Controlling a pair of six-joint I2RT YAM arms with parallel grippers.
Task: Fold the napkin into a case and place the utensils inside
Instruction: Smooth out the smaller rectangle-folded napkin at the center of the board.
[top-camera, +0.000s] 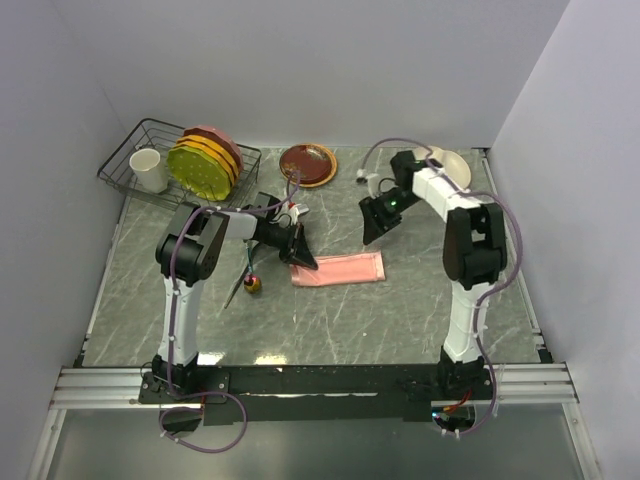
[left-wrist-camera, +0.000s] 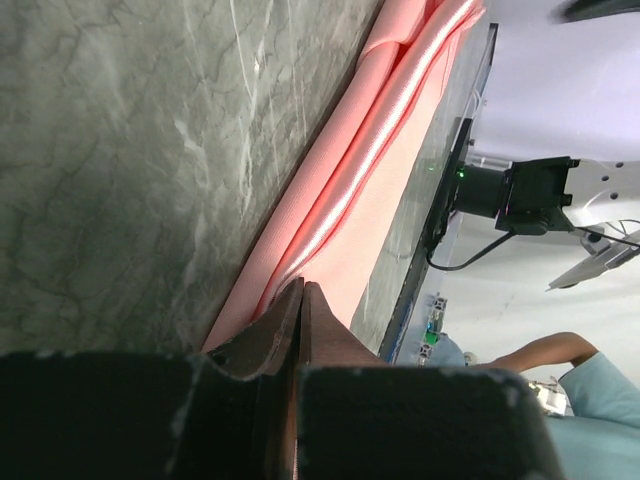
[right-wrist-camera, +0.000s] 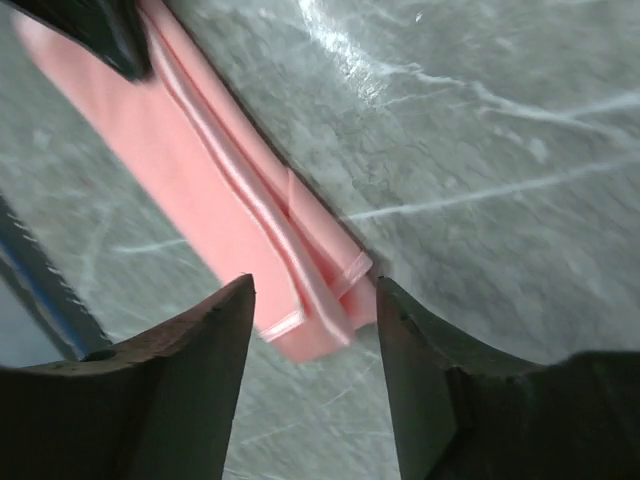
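The napkin (top-camera: 338, 268) lies on the table folded into a narrow salmon-pink case (right-wrist-camera: 200, 190), its layered edges showing in the left wrist view (left-wrist-camera: 350, 180). My left gripper (top-camera: 303, 258) is shut, its tips (left-wrist-camera: 302, 287) resting at the case's left end; whether cloth is pinched between them I cannot tell. My right gripper (top-camera: 372, 232) hangs open above the case's right end (right-wrist-camera: 313, 285), with nothing between its fingers (right-wrist-camera: 215, 330). The utensils (top-camera: 250, 284) lie left of the case beside the left arm, a gold head and thin dark handles showing.
A wire dish rack (top-camera: 125, 160) at the back left holds a white cup (top-camera: 148, 170) and upright yellow and pink plates (top-camera: 200, 165). A brown plate (top-camera: 307, 165) sits at the back middle, and a pale dish (top-camera: 452, 165) at the back right behind the right arm.
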